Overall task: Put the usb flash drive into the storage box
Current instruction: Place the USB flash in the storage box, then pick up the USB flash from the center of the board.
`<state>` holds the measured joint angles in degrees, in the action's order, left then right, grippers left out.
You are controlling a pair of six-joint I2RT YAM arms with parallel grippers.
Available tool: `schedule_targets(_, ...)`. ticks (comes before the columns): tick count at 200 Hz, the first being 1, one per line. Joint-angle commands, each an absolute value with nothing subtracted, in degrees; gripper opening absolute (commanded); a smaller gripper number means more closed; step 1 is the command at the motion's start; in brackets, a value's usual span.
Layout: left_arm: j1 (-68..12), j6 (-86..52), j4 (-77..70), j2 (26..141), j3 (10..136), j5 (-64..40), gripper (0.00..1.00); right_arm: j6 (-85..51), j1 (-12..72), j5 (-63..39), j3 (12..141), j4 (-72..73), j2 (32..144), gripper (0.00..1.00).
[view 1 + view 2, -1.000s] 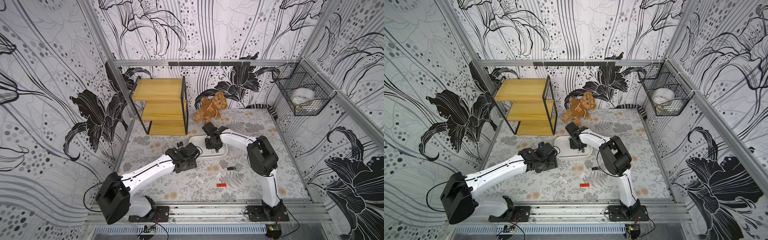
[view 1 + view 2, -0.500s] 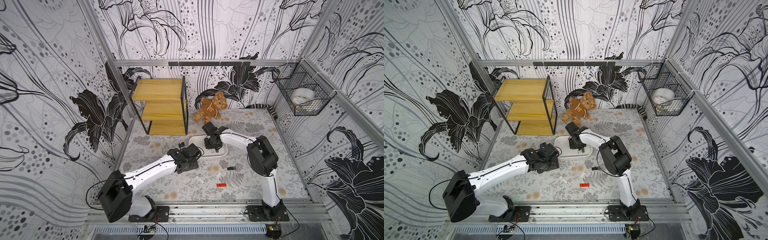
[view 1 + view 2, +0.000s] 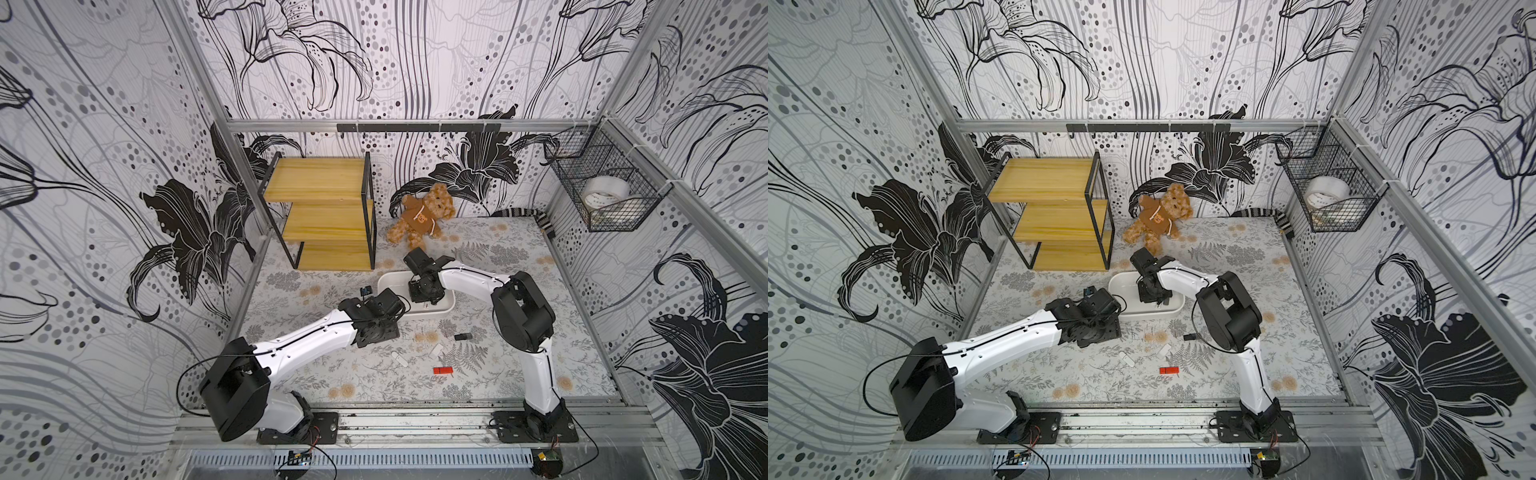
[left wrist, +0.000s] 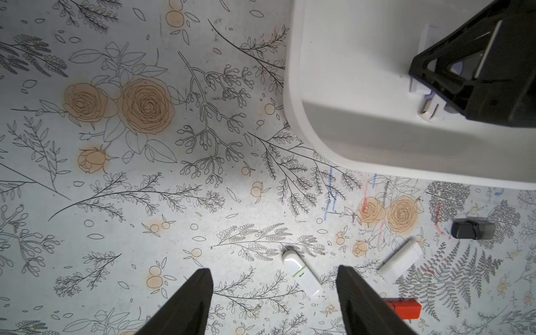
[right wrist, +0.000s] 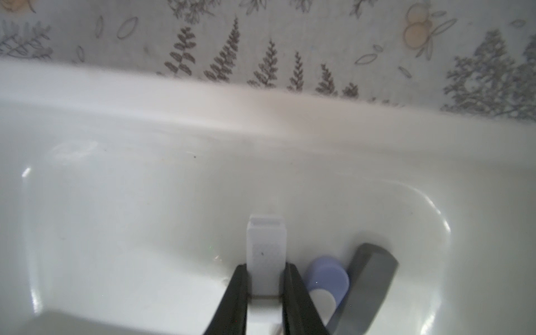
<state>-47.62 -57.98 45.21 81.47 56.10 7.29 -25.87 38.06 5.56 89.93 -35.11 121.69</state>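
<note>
Well, the right end effector [image 5: 266, 278] is clamped on a white usb flash drive [image 5: 266, 240], its two black fingers pinching the flat sides. It is down inside the storage box [image 5: 174, 95], near the middle of the box's length. Whether the drive's tip rests on the box floor I cannot tell. Just beside it in the box lie a blue-capped drive [image 5: 327, 275] and a grey drive [image 5: 372, 275], the blue one next to a finger. I would judge this the placing step, with the release not yet made. It calls for parting the jaws and then a straight lift, so that the fingers do not drag the neighbours along.

The left end effector [image 4: 274, 271] hangs open and empty above the bench [image 4: 116, 203], outside the box and off one of its corners. Its wrist view shows a rounded white drive [image 4: 301, 274] lying on the bench at a slant to the fingers. Beyond that are a squarer white drive [image 4: 401, 259], a red drive [image 4: 403, 309] and a dark drive [image 4: 472, 229], all apart from one another. In a top view the storage box [image 3: 388, 286] sits around the middle of the bench, with these loose drives between it and the near edge. For the left arm I would expect a reach toward that edge and a turn of the wrist to square up before going down.
</note>
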Motion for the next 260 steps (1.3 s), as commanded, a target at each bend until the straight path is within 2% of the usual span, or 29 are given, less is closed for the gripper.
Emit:
schedule_targets(1, -49.2, -59.9, 42.1, 83.3, 55.5, 5.4, 0.73, -25.9, 38.2, 5.9, 89.3, -37.6, 123.2, 0.24)
schedule_targets(9, -50.0, -60.6, 41.9, 84.0, 55.5, 5.1, 0.73, -25.7, 38.2, 5.8, 89.1, -37.4, 123.0, 0.40)
schedule_targets(22, -51.2, -61.5, 41.6, 85.3, 55.5, 4.8, 0.73, -25.6, 38.3, 6.1, 89.3, -37.3, 122.7, 0.54)
schedule_targets(45, -53.2, -63.3, 40.3, 86.9, 54.9, 4.2, 0.74, -25.1, 38.2, 6.5, 89.7, -37.0, 121.6, 0.62)
schedule_targets(97, -56.1, -66.3, 37.8, 90.2, 53.3, 3.7, 0.74, -26.2, 37.8, 10.7, 88.4, -35.3, 112.1, 0.64)
schedule_targets(172, -58.6, -65.3, 38.8, 98.2, 56.7, 3.4, 0.66, -25.9, 35.0, 15.2, 86.0, -37.9, 101.3, 0.63)
schedule_targets(194, -58.8, -63.9, 40.5, 100.2, 59.0, 2.9, 0.59, -26.3, 34.8, 15.8, 83.6, -38.2, 99.5, 0.63)
schedule_targets(232, -59.0, -61.9, 43.9, 101.8, 61.5, 2.9, 0.41, -27.7, 34.9, 16.9, 79.0, -38.6, 96.1, 0.63)
schedule_targets(260, -59.0, -61.2, 45.6, 102.0, 61.7, 2.7, 0.31, -31.0, 33.1, 16.4, 74.8, -39.0, 93.2, 0.64)
